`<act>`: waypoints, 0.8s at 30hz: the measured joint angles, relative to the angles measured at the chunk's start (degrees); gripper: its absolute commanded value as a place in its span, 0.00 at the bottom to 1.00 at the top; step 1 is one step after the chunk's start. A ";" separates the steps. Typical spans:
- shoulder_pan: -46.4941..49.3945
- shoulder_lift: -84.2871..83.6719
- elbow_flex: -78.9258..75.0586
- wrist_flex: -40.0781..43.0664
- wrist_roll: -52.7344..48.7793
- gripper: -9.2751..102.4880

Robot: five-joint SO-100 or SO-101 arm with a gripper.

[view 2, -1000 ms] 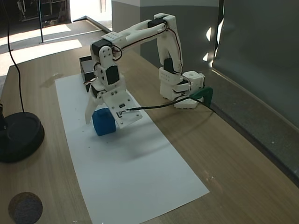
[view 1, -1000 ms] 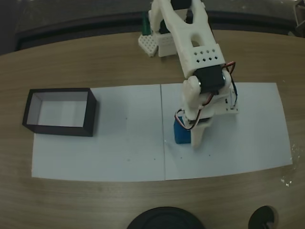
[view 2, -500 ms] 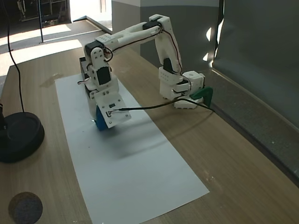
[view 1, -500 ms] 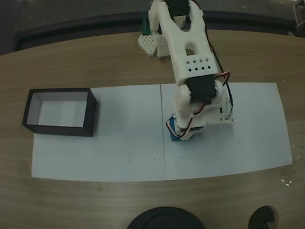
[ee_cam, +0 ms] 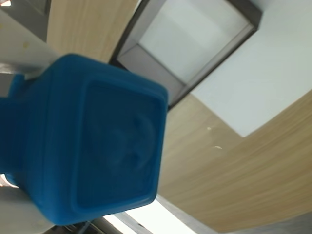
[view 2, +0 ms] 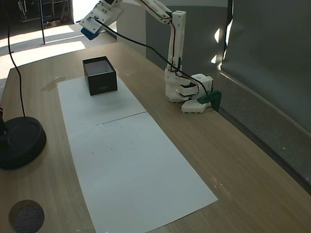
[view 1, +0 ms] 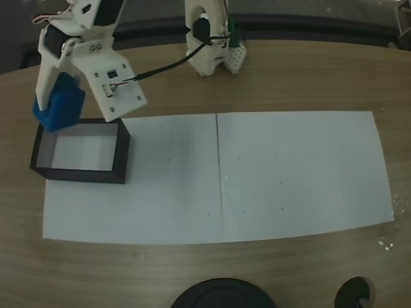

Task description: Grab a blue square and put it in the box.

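blue square (view 1: 59, 106) in claw (view 1: 67, 96) | above box (view 1: 122, 151) far edge

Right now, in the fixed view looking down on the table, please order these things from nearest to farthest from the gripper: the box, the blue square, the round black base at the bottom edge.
1. The blue square: held in the gripper, upper left.
2. The box: just below the gripper, on the paper's left end.
3. The round black base: far off at the bottom edge.

Box (view 1: 122, 157) walls low, top open; white paper (view 1: 295, 173) bare.
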 measured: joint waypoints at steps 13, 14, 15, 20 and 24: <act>7.12 -21.09 0.00 -3.43 -0.26 0.18; 7.12 -21.97 0.00 -3.52 -0.26 0.18; 7.03 -22.85 0.00 -3.96 -0.26 0.18; 7.29 -28.04 0.00 -6.42 0.09 0.18; 7.47 -30.59 0.00 -6.86 -0.09 0.18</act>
